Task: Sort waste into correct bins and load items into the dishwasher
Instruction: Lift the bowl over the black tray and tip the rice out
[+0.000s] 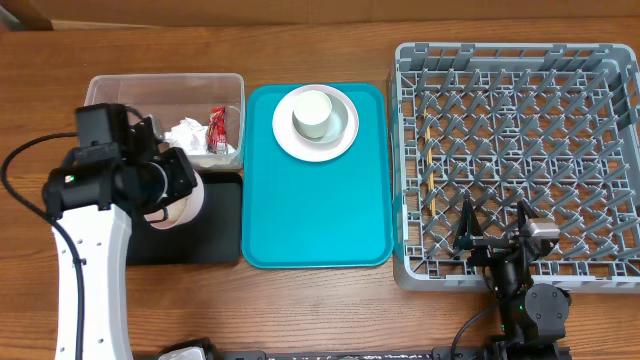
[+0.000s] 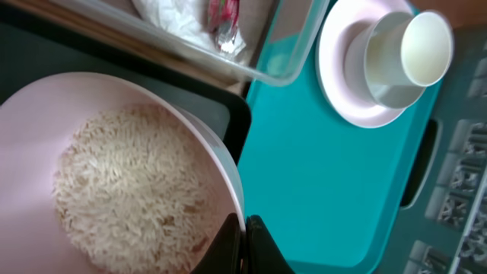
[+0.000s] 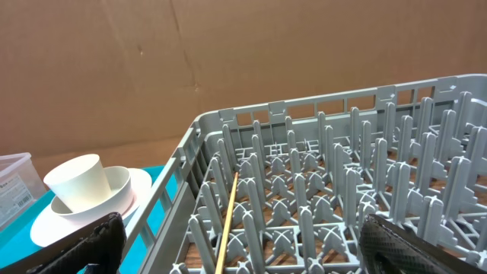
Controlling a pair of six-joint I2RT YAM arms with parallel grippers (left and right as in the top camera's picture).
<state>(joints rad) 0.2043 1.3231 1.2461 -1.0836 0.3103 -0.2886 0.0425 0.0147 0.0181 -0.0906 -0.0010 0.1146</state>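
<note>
Your left gripper [image 2: 245, 242] is pinched tight on the rim of the pink bowl [image 2: 114, 175]. The bowl is smooth and round, with loose white rice [image 2: 129, 190] spread across its floor. Under the bowl lies the flat black tray [image 2: 217, 114]; you cannot tell whether the bowl rests on it. Just beyond the tray stands the clear plastic tub [image 2: 297, 53], which holds a crumpled tissue [image 2: 171, 19] and a crinkled red wrapper [image 2: 222, 15]. To the side of the gripper is the teal tray [image 2: 319, 183]. At its far end a round plate [image 2: 335, 84] carries a white bowl [image 2: 380, 76] with a white cup [image 2: 422, 46] in it, mouth up.

Your right gripper [image 3: 247, 247] hangs empty with its jaws spread wide, over the near edge of the grey dish rack [image 3: 228, 114]. The rack floor is a grid of upright pegs. A thin wooden stick [image 3: 227, 221] lies among the pegs, its length running away from the gripper.
</note>
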